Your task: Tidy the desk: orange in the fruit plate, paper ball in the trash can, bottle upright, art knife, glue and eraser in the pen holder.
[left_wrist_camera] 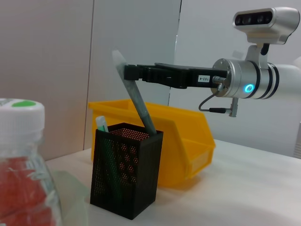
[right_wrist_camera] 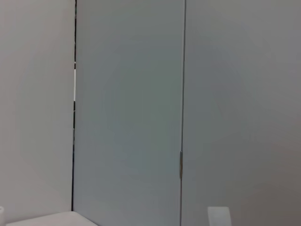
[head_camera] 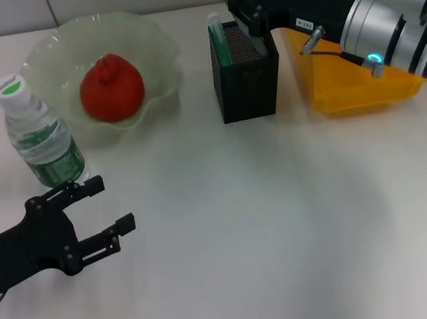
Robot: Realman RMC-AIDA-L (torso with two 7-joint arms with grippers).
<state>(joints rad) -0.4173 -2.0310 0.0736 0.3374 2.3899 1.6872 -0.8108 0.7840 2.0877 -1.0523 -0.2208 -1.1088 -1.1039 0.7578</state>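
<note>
Right claw (left_wrist_camera: 128, 73) apparently clenched on the glue (left_wrist_camera: 137, 101), its lower end inside the pen holder (left_wrist_camera: 124, 176).

White table (head_camera: 248, 241) with fruit plate (head_camera: 152, 38), bottle (head_camera: 41, 139), pen holder (head_camera: 247, 84), trash can (head_camera: 346, 87).

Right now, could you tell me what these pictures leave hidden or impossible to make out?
- Small tan eraser: in no view; the black mesh pen holder hides its contents.
- Yellow plastic trash can: right arm covers its inside in the head view.
- Right claw: its grip on the grey glue tube is unclear.
- Right wrist view: mostly wall.
</note>
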